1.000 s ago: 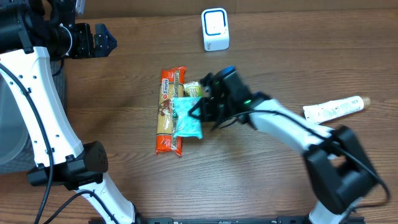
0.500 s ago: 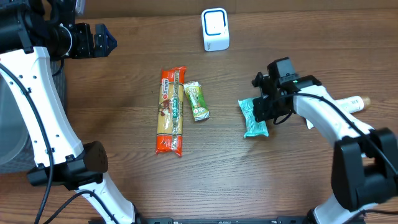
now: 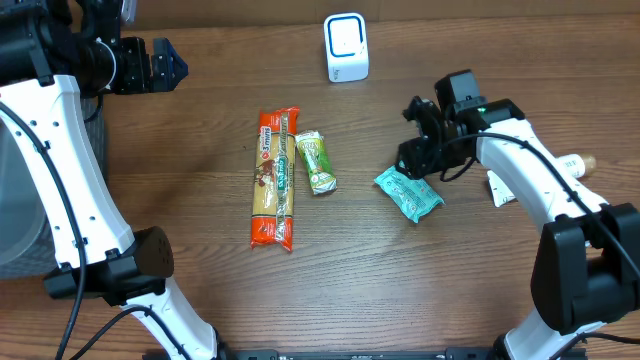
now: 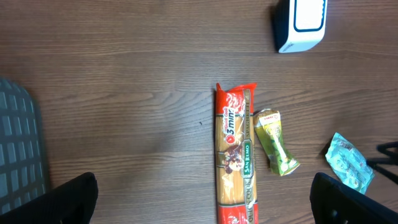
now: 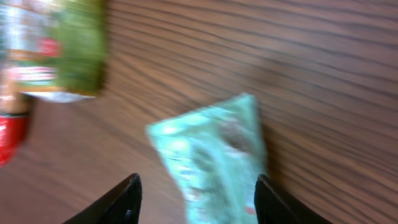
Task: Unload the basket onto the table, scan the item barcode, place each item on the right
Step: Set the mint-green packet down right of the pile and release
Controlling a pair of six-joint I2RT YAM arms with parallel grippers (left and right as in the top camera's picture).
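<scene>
Wooden table [image 3: 400,290] bears a teal packet [image 3: 409,193]; only the right wrist view shows the right gripper [image 5: 197,183] open.

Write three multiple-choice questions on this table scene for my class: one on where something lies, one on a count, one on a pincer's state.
1. Where does the teal packet lie?
A. on the table, right of the green packet
B. at the table's left edge
C. held off the table

2. How many packets lie left of the teal packet?
A. one
B. two
C. four

3. How does the right pincer stand?
A. shut on the teal packet
B. open over the teal packet
C. shut and empty

Answers:
1. A, since the overhead view shows it flat on the wood, right of the green packet.
2. B, the pasta packet and the green packet.
3. B, since the right wrist view shows its jaws wide apart, with the packet lying on the wood below.
</scene>
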